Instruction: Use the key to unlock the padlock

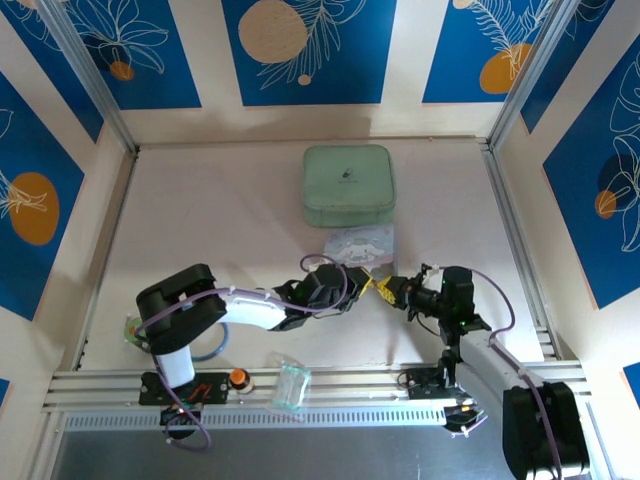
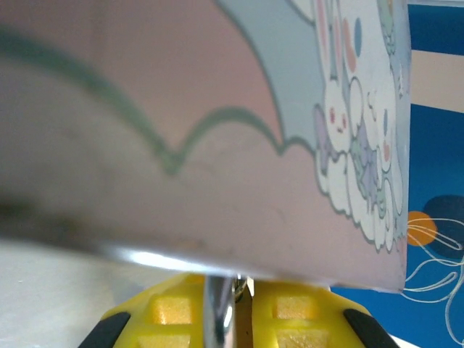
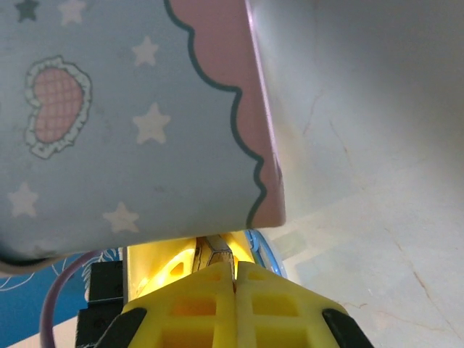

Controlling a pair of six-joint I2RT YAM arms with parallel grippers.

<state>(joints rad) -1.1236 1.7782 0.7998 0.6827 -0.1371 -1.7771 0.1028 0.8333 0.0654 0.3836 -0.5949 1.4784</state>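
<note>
From above, table (image 1: 200,230): pale, smooth top with faint stone-like veins.
From above, tin (image 1: 362,243): small pale blue box with a cartoon print, just in front of a square mint-green case (image 1: 348,187) with soft rounded corners.
From above, left gripper (image 1: 372,283): yellow tips at the tin's near edge, meeting the right gripper (image 1: 392,290) tip to tip; both pairs of jaws look closed.
From above, padlock and key: at the tin's near edge where the tips meet, too small to pick out.
Left wrist, tin (image 2: 217,145): glossy printed metal in pink and pale blue, with a scalloped border and white long-eared cartoon figures; blurred by closeness, with its bright bare rim just above the fingers.
Left wrist, left gripper (image 2: 235,312): yellow waffle-moulded pads (image 2: 174,312) with black shoulders, drawn almost together and pinching the padlock (image 2: 217,315).
Left wrist, padlock: only a shiny rounded silver bar and a brass-brown sliver show under the tin's rim; the rest is hidden between the pads or cut off below.
Right wrist, tin (image 3: 130,130): pale blue face with white stars, a quilted pink heart and a pink scalloped band.
Right wrist, right gripper (image 3: 234,290): matching yellow pads pressed fully together, nipping the key (image 3: 215,254).
Right wrist, key: thin greyish metal stub past the tips, just under the tin's corner; it is lit yellow and its outline is hard to read.
</note>
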